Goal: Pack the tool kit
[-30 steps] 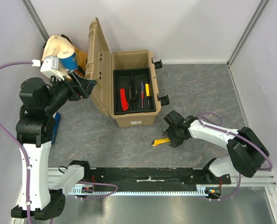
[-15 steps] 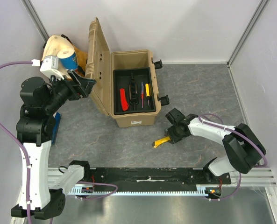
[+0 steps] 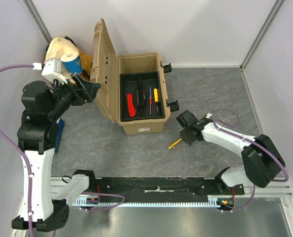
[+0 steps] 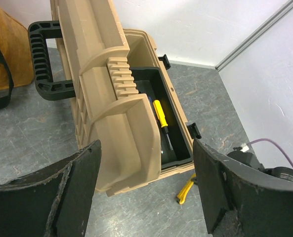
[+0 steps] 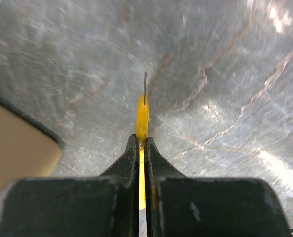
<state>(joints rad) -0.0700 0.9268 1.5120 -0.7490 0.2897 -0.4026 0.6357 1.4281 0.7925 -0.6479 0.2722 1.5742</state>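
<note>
The tan toolbox (image 3: 141, 127) stands open at the back, its lid (image 3: 103, 69) upright on the left. Its black tray holds a red knife (image 3: 130, 105), a black brush (image 3: 141, 96), a red-blue screwdriver (image 3: 149, 98) and a yellow-handled screwdriver (image 3: 155, 95). My right gripper (image 3: 186, 136) is shut on a yellow-handled tool (image 3: 175, 143) just off the box's front right corner. In the right wrist view the yellow handle (image 5: 142, 118) sticks out past the shut gripper (image 5: 142, 140). My left gripper (image 3: 89, 89) hangs open beside the lid (image 4: 106, 98), holding nothing.
A yellow-cream cloth bag (image 3: 62, 49) with a blue object (image 3: 73, 63) sits in the back left corner behind the lid. A blue item (image 3: 60, 133) lies by the left arm. The lid's black handle (image 4: 42, 64) faces left. Walls close both sides and the back.
My right gripper has shut on the yellow-handled tool and shifted it slightly up and right, turning it. The left arm has not moved.
</note>
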